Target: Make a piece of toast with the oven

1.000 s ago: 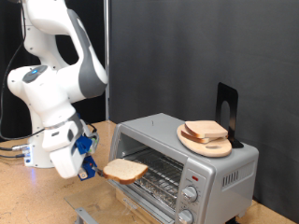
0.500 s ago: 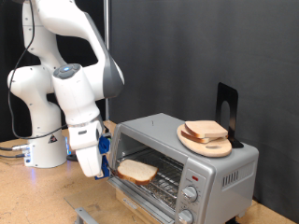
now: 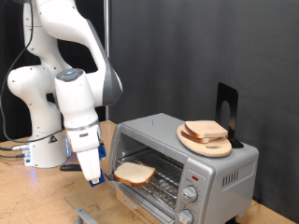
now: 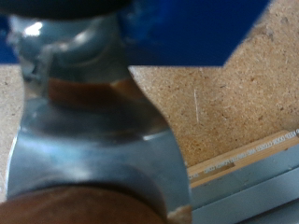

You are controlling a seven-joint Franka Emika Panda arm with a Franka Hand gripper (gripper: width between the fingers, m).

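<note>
Exterior view: the Panda arm reaches down at the left of the oven (image 3: 182,154), a silver-grey countertop unit whose door hangs open toward the near side. The gripper (image 3: 96,177) hangs just left of the opening, beside the piece of toast (image 3: 135,173), which its fingers hold on a spatula at the front edge of the wire rack (image 3: 163,171). How wide the jaws stand cannot be told, since the hand hides them. On the oven's roof, toward the right, a round wooden board (image 3: 206,144) carries two further bread slices (image 3: 206,131), with a black stand (image 3: 226,107) upright behind it. Wrist view: the spatula's blurred metal neck and blade fill much of the frame above the particle-board table (image 4: 243,93).
</note>
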